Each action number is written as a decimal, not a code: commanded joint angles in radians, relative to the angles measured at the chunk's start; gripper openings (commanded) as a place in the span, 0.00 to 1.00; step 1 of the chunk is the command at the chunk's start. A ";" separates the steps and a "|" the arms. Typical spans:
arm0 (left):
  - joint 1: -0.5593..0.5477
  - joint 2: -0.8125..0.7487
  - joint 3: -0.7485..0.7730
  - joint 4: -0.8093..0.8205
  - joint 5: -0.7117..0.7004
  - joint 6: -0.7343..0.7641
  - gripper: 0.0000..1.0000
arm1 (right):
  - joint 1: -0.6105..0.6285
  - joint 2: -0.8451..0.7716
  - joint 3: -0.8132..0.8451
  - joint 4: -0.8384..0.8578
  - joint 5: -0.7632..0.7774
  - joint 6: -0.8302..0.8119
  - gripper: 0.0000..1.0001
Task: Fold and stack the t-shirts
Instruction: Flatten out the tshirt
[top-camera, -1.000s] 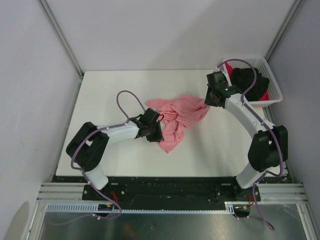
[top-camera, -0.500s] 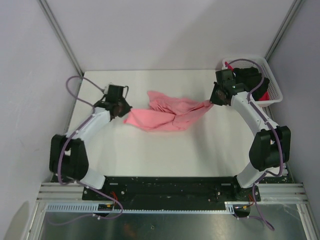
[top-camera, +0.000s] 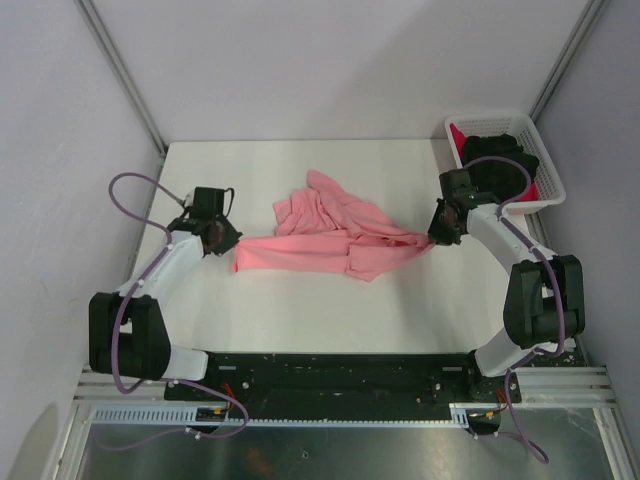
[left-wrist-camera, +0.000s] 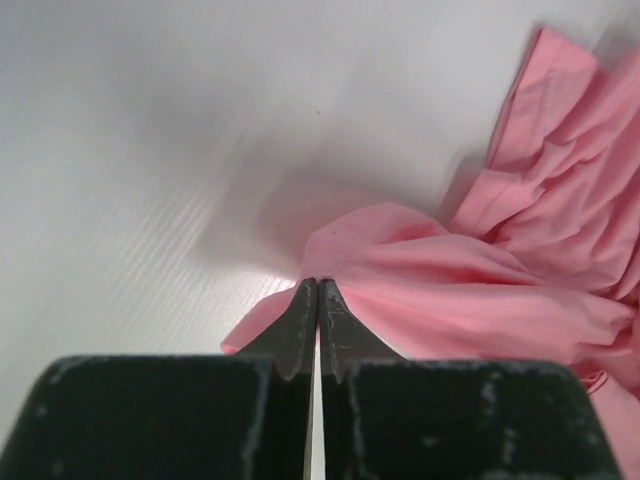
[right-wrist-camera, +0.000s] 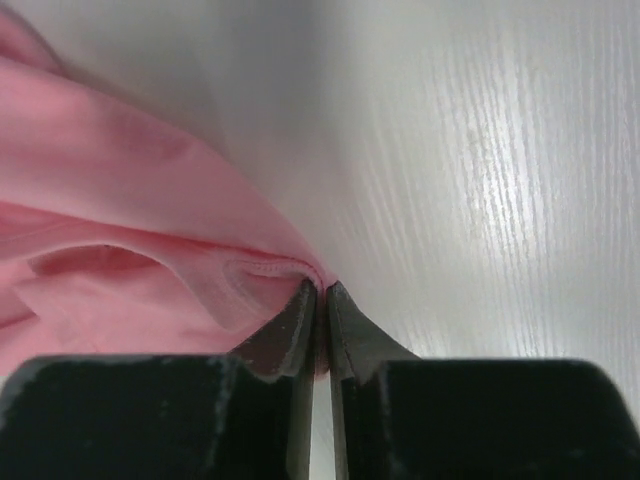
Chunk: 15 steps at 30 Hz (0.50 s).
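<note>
The salmon-pink t-shirt (top-camera: 330, 235) lies crumpled and stretched across the middle of the white table. My left gripper (top-camera: 228, 245) is shut on its left edge; in the left wrist view the cloth (left-wrist-camera: 470, 290) is pinched between the closed jaws of that gripper (left-wrist-camera: 318, 285). My right gripper (top-camera: 433, 236) is shut on the shirt's right edge; in the right wrist view a hemmed fold (right-wrist-camera: 150, 270) is pinched at that gripper's tips (right-wrist-camera: 322, 290). A black t-shirt (top-camera: 500, 160) and a bright red t-shirt (top-camera: 462, 135) lie in the basket.
A white plastic lattice basket (top-camera: 545, 165) stands at the table's far right corner, close behind my right arm. The white table (top-camera: 300, 310) stretches from the shirt to the near edge. Grey walls enclose three sides.
Both grippers have drawn apart with the pink shirt held between them. The shirt's held edges are now further apart and its middle bunches toward the back.
</note>
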 joint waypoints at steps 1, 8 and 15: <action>0.005 0.066 0.061 0.012 0.063 0.055 0.00 | -0.039 0.010 0.021 0.090 -0.033 0.022 0.21; 0.006 0.201 0.203 -0.009 0.151 0.158 0.40 | 0.048 0.044 0.116 0.040 0.070 0.020 0.67; 0.006 0.063 0.098 -0.037 0.035 0.123 0.60 | 0.224 0.011 0.102 -0.012 0.161 0.041 0.68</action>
